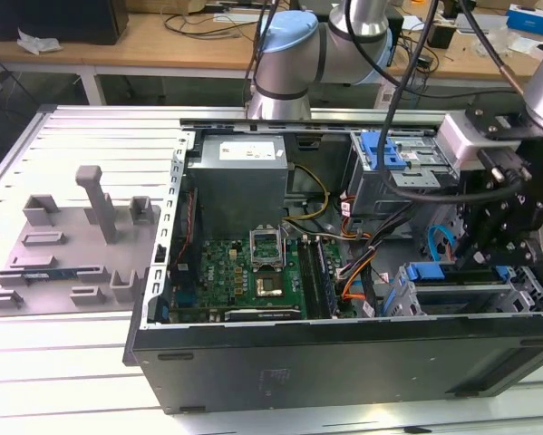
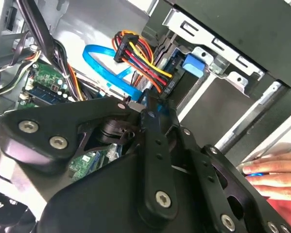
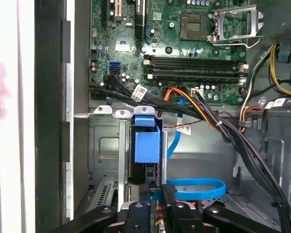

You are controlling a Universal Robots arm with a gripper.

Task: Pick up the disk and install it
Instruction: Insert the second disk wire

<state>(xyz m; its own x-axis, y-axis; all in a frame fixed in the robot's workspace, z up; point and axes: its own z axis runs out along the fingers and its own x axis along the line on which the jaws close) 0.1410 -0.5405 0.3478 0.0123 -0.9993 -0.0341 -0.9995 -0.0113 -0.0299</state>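
Observation:
The disk [image 3: 146, 145] stands on edge in the metal drive cage [image 3: 106, 150] at the front corner of the open computer case. Its blue carrier tab faces up and its dark body runs down toward my fingers. In the exterior view its blue carrier [image 1: 427, 271] shows at the exterior view's right, just beside my gripper [image 1: 485, 256]. In both wrist views my gripper [image 3: 158, 195] [image 2: 149, 105] has its black fingertips drawn together, right at the disk's end. I cannot tell whether they pinch the carrier.
Blue data cable [image 3: 196, 188], orange-red power wires [image 2: 138, 60] and black cable bundles [image 3: 223, 131] crowd the space beside the cage. The motherboard [image 1: 244, 272] and grey power-supply box [image 1: 237, 181] fill the case. A person's hand [image 2: 274, 170] rests outside the case wall. A grey fixture plate [image 1: 67, 245] lies at the exterior view's left.

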